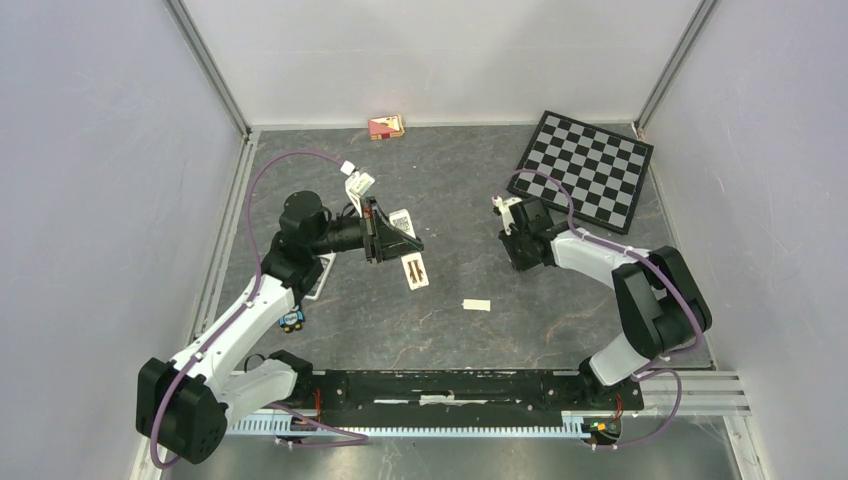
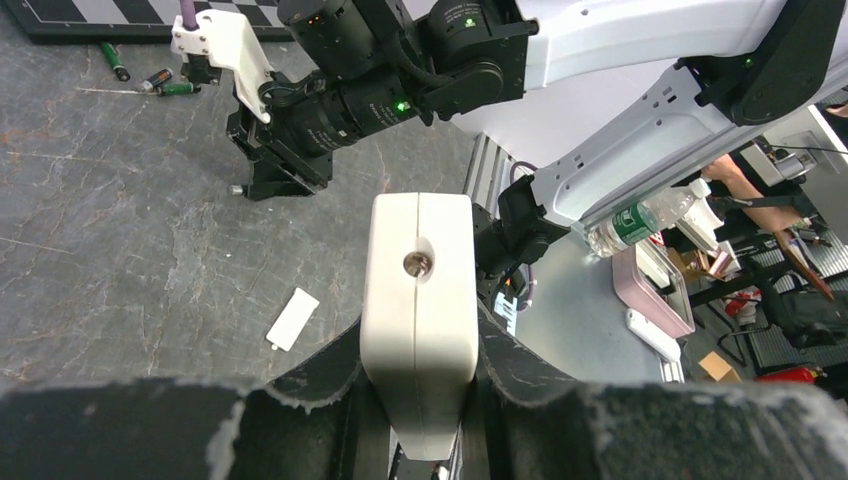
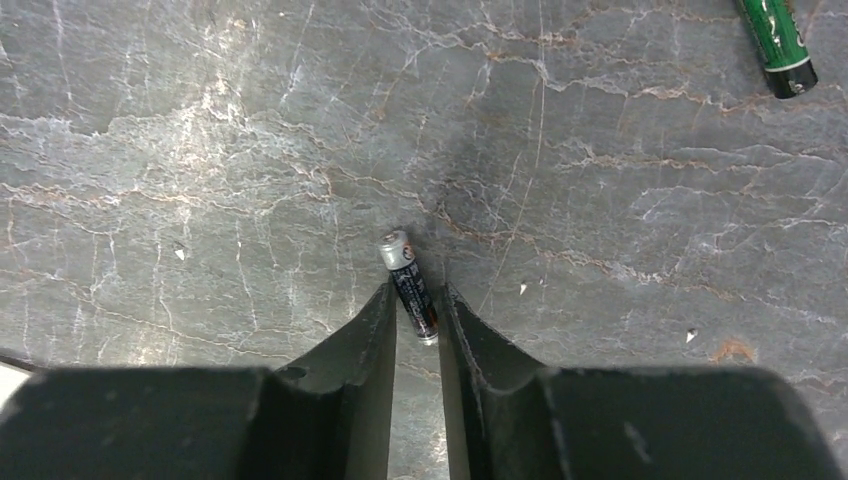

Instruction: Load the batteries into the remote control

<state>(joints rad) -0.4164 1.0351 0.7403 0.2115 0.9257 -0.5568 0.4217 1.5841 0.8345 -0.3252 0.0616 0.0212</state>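
Observation:
My left gripper (image 2: 418, 400) is shut on the white remote control (image 2: 418, 290) and holds it above the table. From above, the remote control (image 1: 413, 270) sticks out of the left gripper (image 1: 385, 238) toward the table's middle. A small dark battery (image 3: 410, 285) with a silver cap lies on the table between the tips of my right gripper (image 3: 418, 300), whose fingers are closing on it. In the top view the right gripper (image 1: 515, 238) points down at the table. More batteries (image 2: 160, 80) lie near the chessboard, and a green one (image 3: 778, 40) lies at the far right.
A small white battery cover (image 1: 477, 304) lies flat on the table between the arms. A chessboard (image 1: 585, 168) sits at the back right. A red box (image 1: 386, 126) stands against the back wall. White walls close in the dark stone table.

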